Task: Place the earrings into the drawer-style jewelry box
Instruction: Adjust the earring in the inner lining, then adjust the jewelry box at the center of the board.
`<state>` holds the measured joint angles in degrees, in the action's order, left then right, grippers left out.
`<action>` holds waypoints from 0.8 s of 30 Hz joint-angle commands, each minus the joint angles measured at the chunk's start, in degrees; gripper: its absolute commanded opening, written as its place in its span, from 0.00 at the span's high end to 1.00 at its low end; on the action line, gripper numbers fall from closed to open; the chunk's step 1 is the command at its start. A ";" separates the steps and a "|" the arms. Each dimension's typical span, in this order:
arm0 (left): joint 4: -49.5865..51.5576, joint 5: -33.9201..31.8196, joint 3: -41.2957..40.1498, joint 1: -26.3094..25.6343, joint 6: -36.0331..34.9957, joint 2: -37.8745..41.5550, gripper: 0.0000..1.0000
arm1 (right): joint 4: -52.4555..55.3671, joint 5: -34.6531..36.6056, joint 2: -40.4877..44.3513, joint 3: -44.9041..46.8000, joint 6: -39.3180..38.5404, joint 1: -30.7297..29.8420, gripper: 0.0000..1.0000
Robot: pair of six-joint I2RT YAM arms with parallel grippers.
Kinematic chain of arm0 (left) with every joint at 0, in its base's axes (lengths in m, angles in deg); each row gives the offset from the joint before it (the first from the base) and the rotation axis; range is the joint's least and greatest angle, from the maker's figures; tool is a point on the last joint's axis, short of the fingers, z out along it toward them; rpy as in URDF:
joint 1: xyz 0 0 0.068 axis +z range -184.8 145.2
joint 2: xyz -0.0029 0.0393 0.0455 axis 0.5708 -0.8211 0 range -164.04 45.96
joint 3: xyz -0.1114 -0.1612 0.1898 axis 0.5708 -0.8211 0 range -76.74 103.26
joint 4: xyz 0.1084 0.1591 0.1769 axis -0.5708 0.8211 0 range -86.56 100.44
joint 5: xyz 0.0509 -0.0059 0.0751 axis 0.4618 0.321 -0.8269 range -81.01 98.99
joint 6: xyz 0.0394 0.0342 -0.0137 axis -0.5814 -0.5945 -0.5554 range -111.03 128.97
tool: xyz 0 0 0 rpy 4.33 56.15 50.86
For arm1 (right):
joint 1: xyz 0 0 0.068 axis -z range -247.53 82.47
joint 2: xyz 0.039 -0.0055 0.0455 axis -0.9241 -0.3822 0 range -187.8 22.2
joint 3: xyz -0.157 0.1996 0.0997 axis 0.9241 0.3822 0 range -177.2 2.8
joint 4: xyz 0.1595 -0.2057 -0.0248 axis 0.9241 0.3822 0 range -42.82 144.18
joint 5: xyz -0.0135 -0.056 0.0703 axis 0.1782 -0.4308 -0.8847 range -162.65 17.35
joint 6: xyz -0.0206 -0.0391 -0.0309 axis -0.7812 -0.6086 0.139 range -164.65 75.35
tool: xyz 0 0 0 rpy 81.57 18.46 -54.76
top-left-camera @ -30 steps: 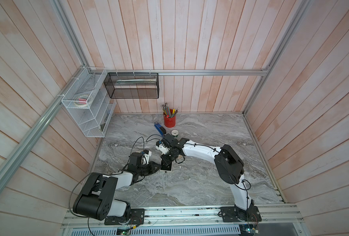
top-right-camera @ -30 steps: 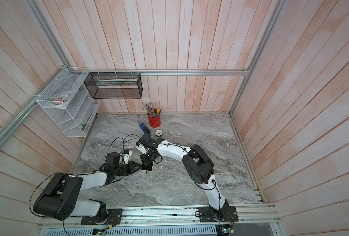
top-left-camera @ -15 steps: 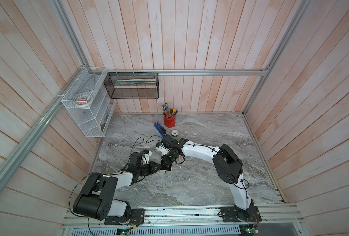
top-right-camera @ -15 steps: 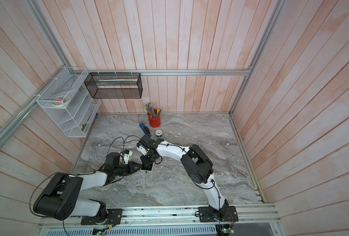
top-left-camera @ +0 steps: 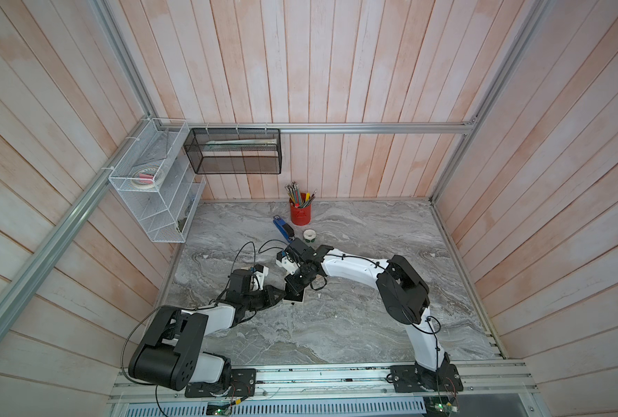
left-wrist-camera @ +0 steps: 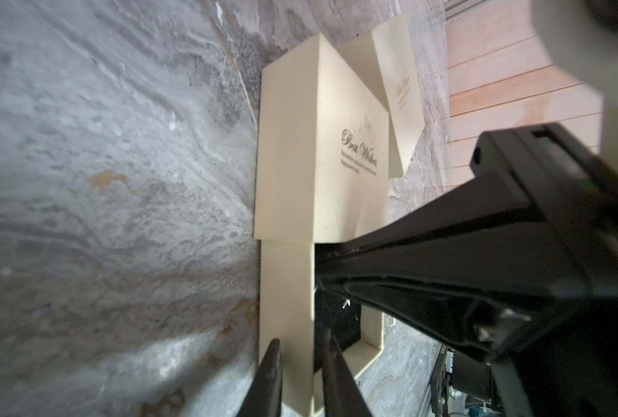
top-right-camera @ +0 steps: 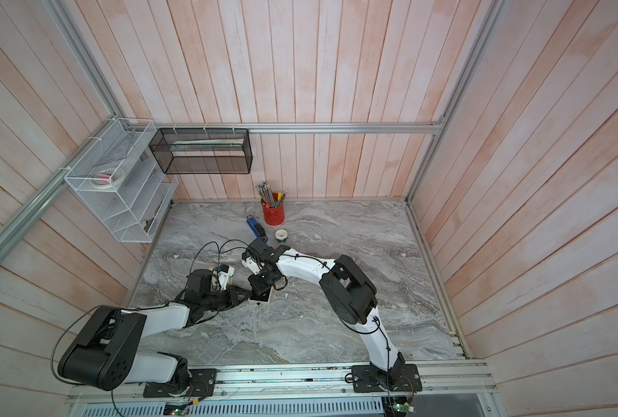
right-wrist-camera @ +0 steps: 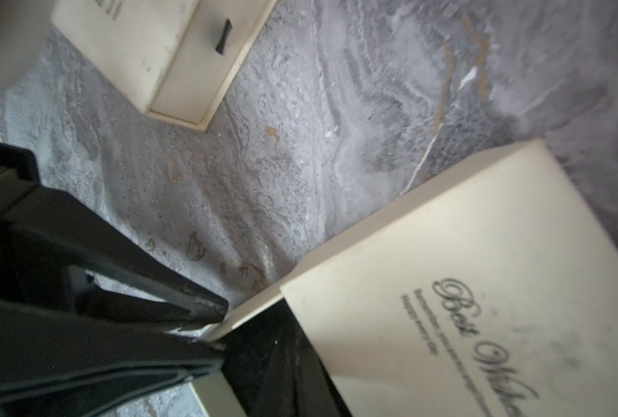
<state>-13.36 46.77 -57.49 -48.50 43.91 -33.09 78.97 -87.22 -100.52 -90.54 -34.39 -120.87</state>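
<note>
Earrings are not showing clearly anywhere: only one tiny bright speck [right-wrist-camera: 276, 341] is lying on the black inside of the drawer [left-wrist-camera: 287, 289], and it is too small to tell what it is. Nearest to the robot's base, the left gripper [left-wrist-camera: 300, 341] is hanging low over the grey stone table [top-left-camera: 354, 325] and is pinching one cream side wall of the drawer, one finger [left-wrist-camera: 272, 375] outside and one inside, almost fully closed on it. The drawer is sticking partway out of the cream jewelry box [left-wrist-camera: 318, 144], which is lying flat on the table between the two arms, with the words "Best Wishes" facing up. The right gripper [right-wrist-camera: 222, 335] is pointing down from the far side with its fingers pressed together, and its tip is sitting right at the drawer's rim; I cannot tell whether anything is squeezed between them. Near this box, a second cream box [right-wrist-camera: 148, 54] with a small black pull tab is lying flat. Farther back, a blue stapler [top-left-camera: 282, 229] and a small roll of tape [top-left-camera: 309, 235] are lying close together, and behind them a red cup [top-left-camera: 300, 213] full of pencils is standing by the wall. Up on the walls, a black mesh basket [top-left-camera: 235, 151] and a white wire rack [top-left-camera: 155, 187] are hanging.
</note>
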 commanded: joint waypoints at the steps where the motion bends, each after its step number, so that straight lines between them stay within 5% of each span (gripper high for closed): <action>1: 2.42 -3.85 2.25 -0.06 -0.79 3.26 0.65 | -5.30 4.76 6.64 2.64 0.54 -0.04 0.95; 4: 3.34 -5.00 3.51 0.81 -1.64 3.81 0.55 | -8.78 8.27 10.35 6.81 3.75 1.70 0.90; 11: 5.97 -6.23 10.32 1.06 -4.52 -0.36 0.55 | -8.62 10.98 13.43 13.56 11.16 6.11 0.95; 24: 8.58 -8.24 9.94 3.22 -4.70 3.43 0.55 | -5.72 8.45 6.25 10.16 11.02 6.44 1.00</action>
<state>-5.95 39.78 -46.89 -45.90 40.37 -31.30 71.02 -79.29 -92.04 -79.04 -23.81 -114.23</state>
